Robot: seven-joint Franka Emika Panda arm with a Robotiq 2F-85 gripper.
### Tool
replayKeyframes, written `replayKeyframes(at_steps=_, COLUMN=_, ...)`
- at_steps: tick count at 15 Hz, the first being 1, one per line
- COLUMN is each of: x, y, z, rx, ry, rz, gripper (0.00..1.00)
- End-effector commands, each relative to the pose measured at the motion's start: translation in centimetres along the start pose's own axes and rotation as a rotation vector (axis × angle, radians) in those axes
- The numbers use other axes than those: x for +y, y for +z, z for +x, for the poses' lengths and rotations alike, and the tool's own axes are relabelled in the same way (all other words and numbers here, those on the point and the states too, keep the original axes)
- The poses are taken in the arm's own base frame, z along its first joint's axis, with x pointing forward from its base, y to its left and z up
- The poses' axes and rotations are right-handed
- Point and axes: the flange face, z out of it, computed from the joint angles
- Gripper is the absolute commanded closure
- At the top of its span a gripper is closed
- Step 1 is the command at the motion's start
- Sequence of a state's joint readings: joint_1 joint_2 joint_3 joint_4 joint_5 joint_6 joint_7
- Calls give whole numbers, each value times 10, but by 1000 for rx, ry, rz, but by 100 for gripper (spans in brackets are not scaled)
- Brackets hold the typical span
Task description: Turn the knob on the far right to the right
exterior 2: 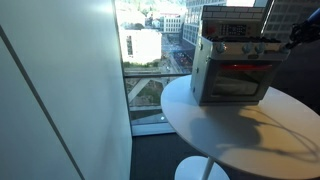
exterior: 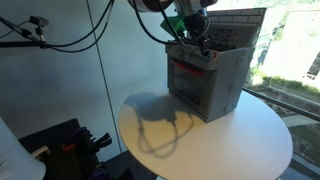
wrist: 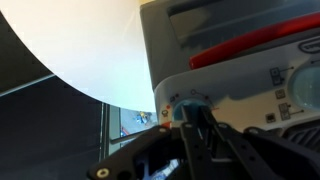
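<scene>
**Item:** toaster oven (exterior 2: 232, 82), grey, window dark, standing on a round white surface (exterior 2: 250, 135).
**Knob** (wrist: 189, 102): small pale dial ringed with tick marks, at the end of the oven's control strip above the window.
**End effector** (wrist: 196, 130): right at the knob; most likely gripping it.
**Step, as judged:** engaging the knob.
**Next:** secure pinch, clockwise wrist twist.

The boxy silver toaster oven (exterior 2: 232, 60) has a metal shell with a dull, satin sheen. Its front door (exterior 2: 238, 88) is dark, glossy glass. Under the oven, the round white table (exterior 2: 250, 135) looks smooth and semi-matt. At the oven's control panel, the black gripper (wrist: 190, 115) looks matt, perhaps plastic.
</scene>
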State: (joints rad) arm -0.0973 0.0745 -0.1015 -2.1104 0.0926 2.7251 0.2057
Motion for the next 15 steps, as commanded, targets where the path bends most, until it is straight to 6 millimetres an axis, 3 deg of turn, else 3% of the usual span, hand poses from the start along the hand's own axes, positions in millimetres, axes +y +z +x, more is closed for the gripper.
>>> replayKeyframes(at_steps=1, x=8, y=1, z=4, rx=11, ry=15, rz=0, gripper=94)
replayKeyframes(at_steps=15, x=24, y=-2, z=4, rx=10, ry=323, rz=97, gripper=95)
